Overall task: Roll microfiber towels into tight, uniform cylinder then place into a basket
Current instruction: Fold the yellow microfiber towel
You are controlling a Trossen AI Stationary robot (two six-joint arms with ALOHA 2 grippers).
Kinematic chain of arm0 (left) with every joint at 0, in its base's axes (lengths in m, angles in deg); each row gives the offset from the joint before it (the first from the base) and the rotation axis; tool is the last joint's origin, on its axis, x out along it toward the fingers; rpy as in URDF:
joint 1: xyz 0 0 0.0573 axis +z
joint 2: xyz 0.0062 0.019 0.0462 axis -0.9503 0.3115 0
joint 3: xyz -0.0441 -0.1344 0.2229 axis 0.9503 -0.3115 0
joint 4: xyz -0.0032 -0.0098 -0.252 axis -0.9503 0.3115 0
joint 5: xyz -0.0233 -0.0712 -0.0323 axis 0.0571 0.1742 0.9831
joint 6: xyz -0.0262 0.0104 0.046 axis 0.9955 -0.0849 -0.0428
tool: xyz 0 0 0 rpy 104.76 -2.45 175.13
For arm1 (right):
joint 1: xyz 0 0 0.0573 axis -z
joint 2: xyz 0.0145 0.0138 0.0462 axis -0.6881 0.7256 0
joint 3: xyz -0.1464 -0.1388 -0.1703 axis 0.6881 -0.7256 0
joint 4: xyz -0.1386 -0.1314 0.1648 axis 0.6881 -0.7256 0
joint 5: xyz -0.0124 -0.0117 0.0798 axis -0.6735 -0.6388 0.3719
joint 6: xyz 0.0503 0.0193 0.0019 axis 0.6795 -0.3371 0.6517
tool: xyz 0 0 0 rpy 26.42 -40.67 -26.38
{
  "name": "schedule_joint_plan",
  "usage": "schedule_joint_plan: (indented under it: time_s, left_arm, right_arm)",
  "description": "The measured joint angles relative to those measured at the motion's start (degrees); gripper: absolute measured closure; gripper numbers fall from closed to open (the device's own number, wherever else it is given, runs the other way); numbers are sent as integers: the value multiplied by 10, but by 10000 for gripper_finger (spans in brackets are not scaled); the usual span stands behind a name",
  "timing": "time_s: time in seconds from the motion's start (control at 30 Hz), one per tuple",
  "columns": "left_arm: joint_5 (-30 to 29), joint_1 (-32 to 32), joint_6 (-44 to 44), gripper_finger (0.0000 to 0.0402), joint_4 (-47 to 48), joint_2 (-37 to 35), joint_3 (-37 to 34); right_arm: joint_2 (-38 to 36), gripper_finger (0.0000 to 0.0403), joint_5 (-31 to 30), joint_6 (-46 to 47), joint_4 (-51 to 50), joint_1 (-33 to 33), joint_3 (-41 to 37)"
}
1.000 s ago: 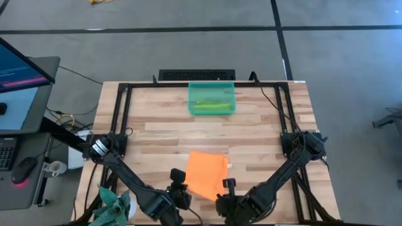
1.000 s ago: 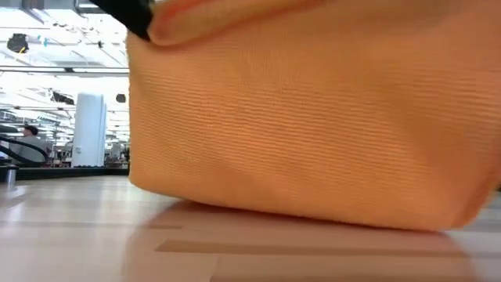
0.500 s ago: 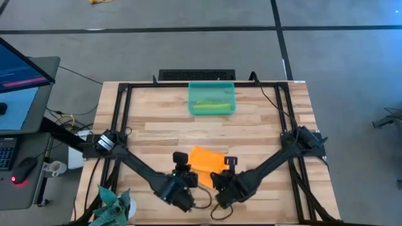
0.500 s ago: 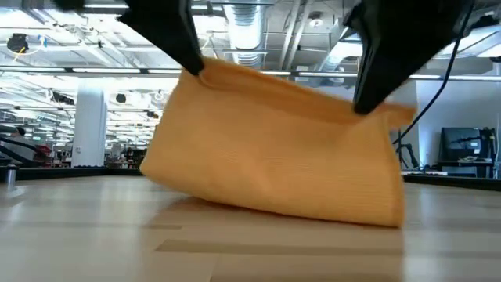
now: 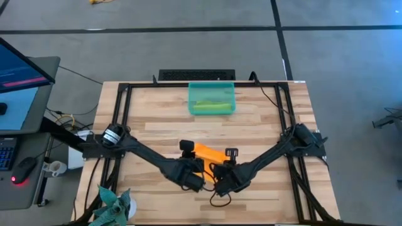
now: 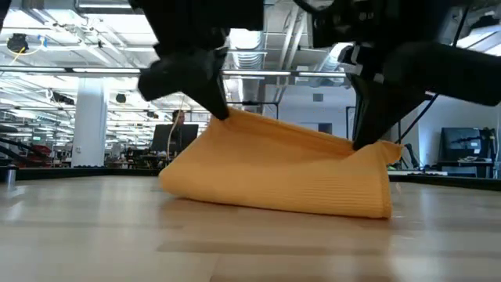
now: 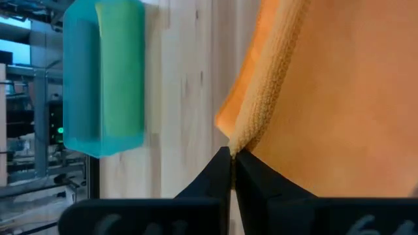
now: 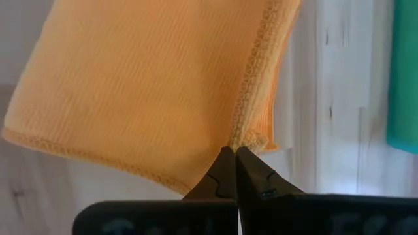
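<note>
Clearly both end effectors are clenched on the orange towel, each pinching one corner of the same stitched hem. The left end effector (image 7: 232,153) has its two dark fingers pressed flat together with the hem caught between the tips; the right end effector (image 8: 234,151) grips the matching corner in the same way. Holding the two corners at once keeps that edge taut, though slanting down to the right, which I judge is meant to let the cloth be folded or rolled evenly instead of bunching.

Seen from table height, the orange towel (image 6: 282,176) hangs from the two grips like a low tent, its lower fold resting on the desk (image 5: 264,129) near the middle. From above it shows as a narrow orange strip between the two arms.

Farther off, at the far edge of the desk, sits the basket (image 5: 211,87), with the green towel (image 5: 211,105) already lying rolled inside it. A spiky plant (image 5: 112,206) lies at the near left corner.
</note>
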Motion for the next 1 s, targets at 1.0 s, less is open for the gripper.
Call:
schedule_joint_plan:
  time_s: [1.0]
  left_arm:
    - [106, 33, 0, 279, -2, -1, -2]
  right_arm:
    - [1, 396, 39, 0, 24, 35, -21]
